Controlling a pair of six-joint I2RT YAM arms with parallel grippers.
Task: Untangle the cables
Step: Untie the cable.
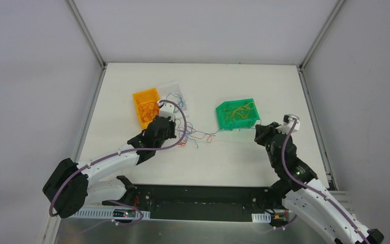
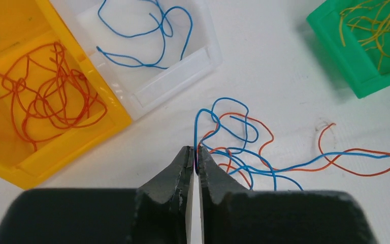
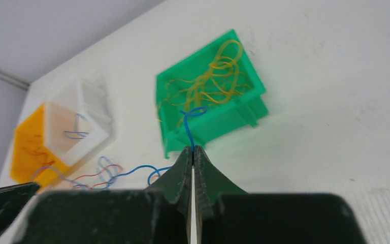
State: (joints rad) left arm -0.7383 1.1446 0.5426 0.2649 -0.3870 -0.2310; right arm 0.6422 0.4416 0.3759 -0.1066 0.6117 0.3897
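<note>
The cables [image 2: 244,147] lie as a loose tangle of blue and red-orange strands on the white table, between the bins. My left gripper [image 2: 195,150] is just opening at a blue strand at the tangle's left end; from above it [image 1: 175,132] sits just right of the orange bin. My right gripper [image 3: 193,148] is shut on another blue strand [image 3: 189,122], which curls up in front of the green bin. Seen from the top camera, this gripper [image 1: 257,133] hangs just right of the green bin's near corner. Behind it the tangle [image 3: 106,170] trails off to the left.
An orange bin [image 2: 40,162] holds red-orange wires [image 2: 51,101]. Beside it a clear bin [image 2: 175,81] holds blue wires [image 2: 147,30]. A green bin [image 1: 222,113] with yellow wires [image 3: 213,81] stands right of centre. Walls and rails [image 1: 89,40] frame the table.
</note>
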